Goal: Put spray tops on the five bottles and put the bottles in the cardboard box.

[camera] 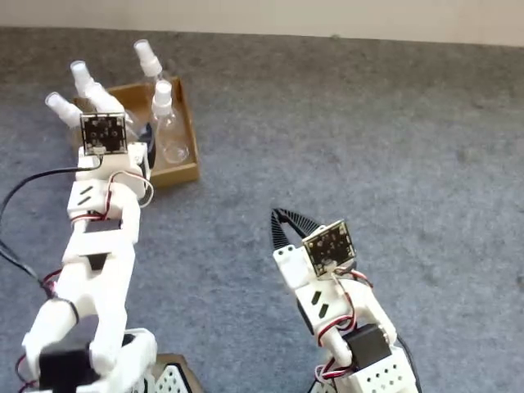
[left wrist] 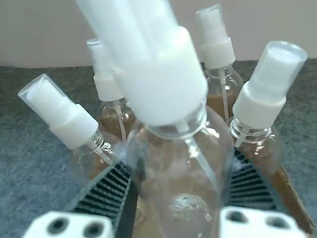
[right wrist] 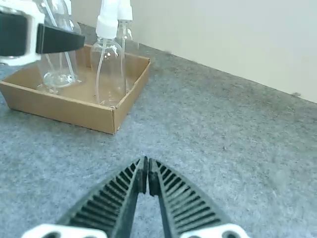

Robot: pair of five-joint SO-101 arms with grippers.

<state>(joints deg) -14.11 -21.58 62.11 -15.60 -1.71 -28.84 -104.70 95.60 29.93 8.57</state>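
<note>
High view, capped bottles (camera: pixel 166 123) in cardboard box (camera: pixel 178 173), left end effector (left wrist: pixel 178 191) gripping another bottle (left wrist: pixel 178 158), right end effector (right wrist: pixel 147 176) closed

Grey carpet (camera: pixel 368 147) extends across the whole scene. A plain pale wall (camera: pixel 327 16) meets the carpet's far edge. Lighting is even.

**Two white arms with black pincers**

Both arms are made of chunky white plastic blocks. The left arm (camera: pixel 98 262) has dark slots on its blocks, and a fat black cable (camera: pixel 33 176) runs off well behind its pincer. The left pincer (left wrist: pixel 181 163) and the right pincer (right wrist: pixel 147 171) have black fingers (right wrist: pixel 114 203) with little ridges, fixed to white parts with round holes. Just behind each pincer sits a square dark board (camera: pixel 102 131). Thin red and white wires (camera: pixel 329 340) curl along the right arm (camera: pixel 327 307), behind its board
</note>
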